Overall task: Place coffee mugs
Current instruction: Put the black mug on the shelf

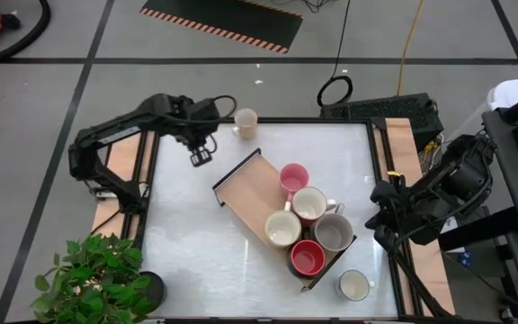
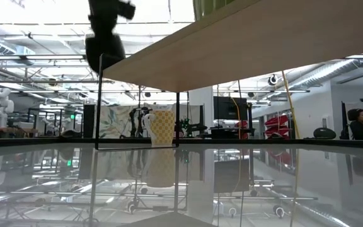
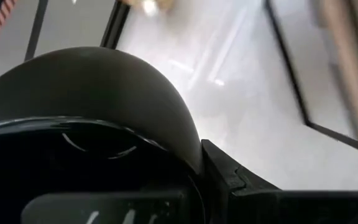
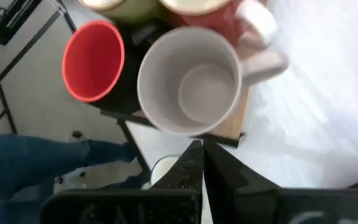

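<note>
The left pincer (image 1: 200,157) is clamped on what looks like the black mug (image 3: 86,118), just off the empty end of the wooden tray (image 1: 245,184). Carry it level and set it upright on that bare wood. The tray's far end holds pink (image 1: 293,177), cream (image 1: 309,204), cream (image 1: 282,228), grey (image 1: 334,232) and red (image 1: 308,258) mugs. The right pincer (image 1: 376,216), closed and empty, waits beside that end.

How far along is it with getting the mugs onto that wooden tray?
Done: five ceramic mugs stand on the long wooden tray: a pink mug, two cream mugs, a grey mug and a red mug.

In hand: the left gripper hangs beside the tray's empty end, a dark rounded thing against it, perhaps a black mug.

Left: a cream mug at the far edge and a white mug near the tray's full end.

The right gripper waits shut.
</note>
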Tool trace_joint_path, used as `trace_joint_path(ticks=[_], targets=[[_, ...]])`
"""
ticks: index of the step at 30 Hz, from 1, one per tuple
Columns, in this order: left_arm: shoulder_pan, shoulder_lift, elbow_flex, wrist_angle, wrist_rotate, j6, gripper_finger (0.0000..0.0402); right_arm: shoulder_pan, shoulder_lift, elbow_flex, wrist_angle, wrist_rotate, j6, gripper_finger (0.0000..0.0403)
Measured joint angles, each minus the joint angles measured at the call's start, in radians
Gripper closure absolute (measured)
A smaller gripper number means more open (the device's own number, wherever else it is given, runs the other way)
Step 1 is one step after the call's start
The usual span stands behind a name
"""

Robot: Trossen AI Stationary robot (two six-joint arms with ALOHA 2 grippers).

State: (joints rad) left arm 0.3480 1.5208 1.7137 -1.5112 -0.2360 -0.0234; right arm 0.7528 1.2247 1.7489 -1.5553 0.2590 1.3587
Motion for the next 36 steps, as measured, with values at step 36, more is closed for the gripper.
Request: trace_joint_path(ticks=[36], targets=[[-0.702,0.329,0.523,0.024,0.318,0.047,0.0385,-0.021,-0.007,0.000,0.019,0.126,-0.102,0.0403]])
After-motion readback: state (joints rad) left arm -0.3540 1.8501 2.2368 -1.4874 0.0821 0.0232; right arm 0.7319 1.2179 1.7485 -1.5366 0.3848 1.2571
